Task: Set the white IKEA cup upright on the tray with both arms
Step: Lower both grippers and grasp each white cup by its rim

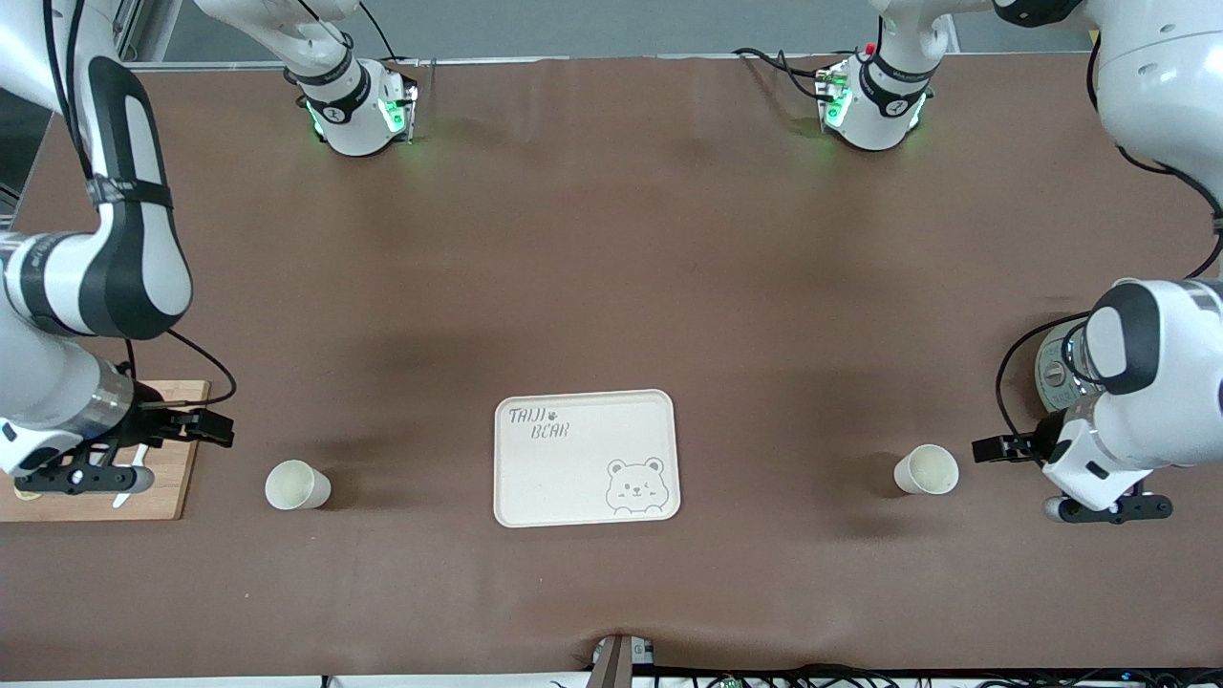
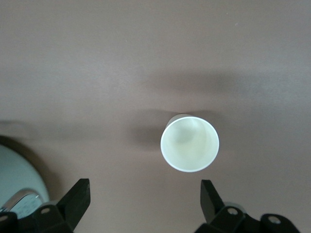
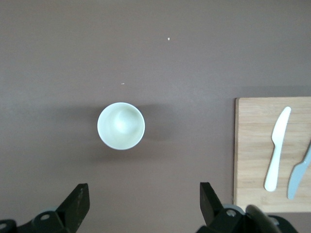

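The cream-white tray (image 1: 535, 497) printed with a bear's face lies on the brown table with nothing on it. One white cup (image 1: 927, 469) stands upright toward the left arm's end of the table and also shows in the left wrist view (image 2: 189, 143). A second white cup (image 1: 296, 484) stands upright toward the right arm's end and also shows in the right wrist view (image 3: 121, 125). My left gripper (image 1: 1108, 508) (image 2: 145, 201) is open and empty, up in the air beside the first cup. My right gripper (image 1: 81, 475) (image 3: 141, 204) is open and empty, up in the air beside the second cup.
A wooden cutting board (image 1: 167, 478) (image 3: 252, 145) lies at the right arm's end, with a white knife (image 3: 277, 148) and a grey knife (image 3: 299, 172) on it. A round pale grey object (image 1: 1056, 368) (image 2: 17, 177) sits under the left arm.
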